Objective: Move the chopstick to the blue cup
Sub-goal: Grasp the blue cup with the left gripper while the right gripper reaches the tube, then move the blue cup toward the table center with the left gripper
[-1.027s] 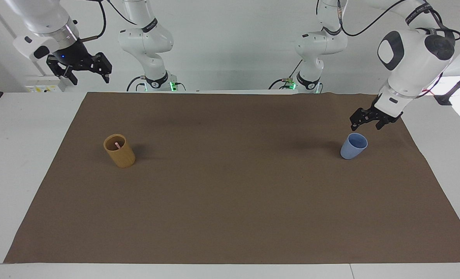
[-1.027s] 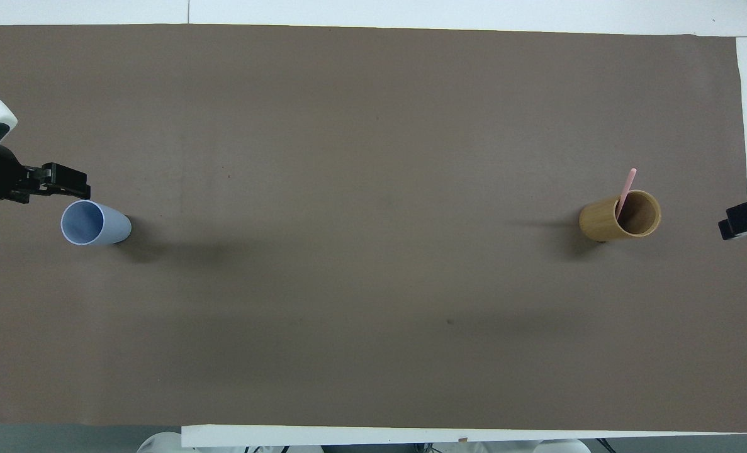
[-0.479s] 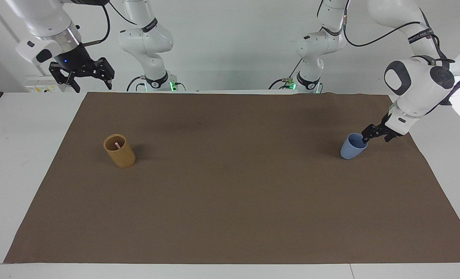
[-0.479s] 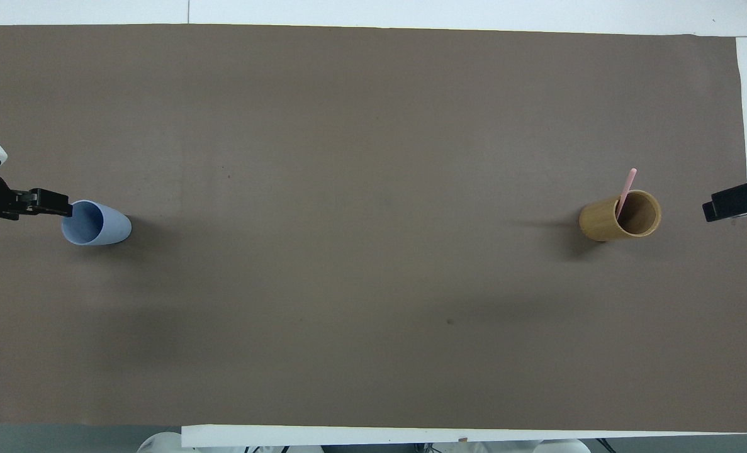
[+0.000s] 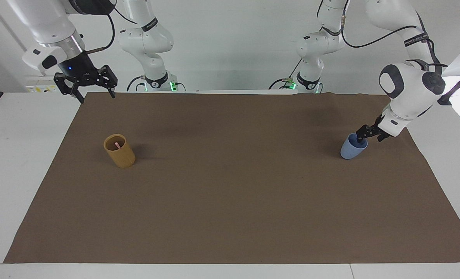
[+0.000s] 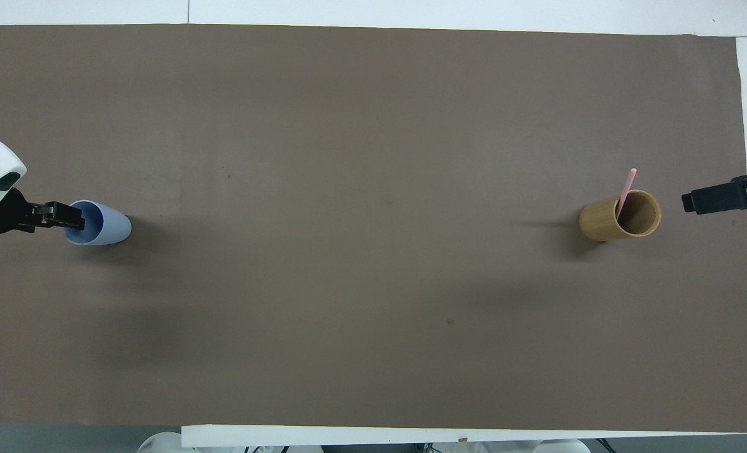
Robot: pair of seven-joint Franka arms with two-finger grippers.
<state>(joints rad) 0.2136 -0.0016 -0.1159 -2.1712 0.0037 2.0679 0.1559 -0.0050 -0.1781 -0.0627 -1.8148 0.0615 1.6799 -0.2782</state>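
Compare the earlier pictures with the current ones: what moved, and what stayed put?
The left gripper came down from over the blue cup onto its rim. The right gripper lowered toward the brown mat. The blue cup, tan cup and chopstick stayed put.

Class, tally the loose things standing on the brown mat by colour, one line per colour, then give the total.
Light blue: 1, the blue cup
Tan-yellow: 1, the tan cup
Pale pink: 1, the chopstick, standing in the tan cup
Total: 3
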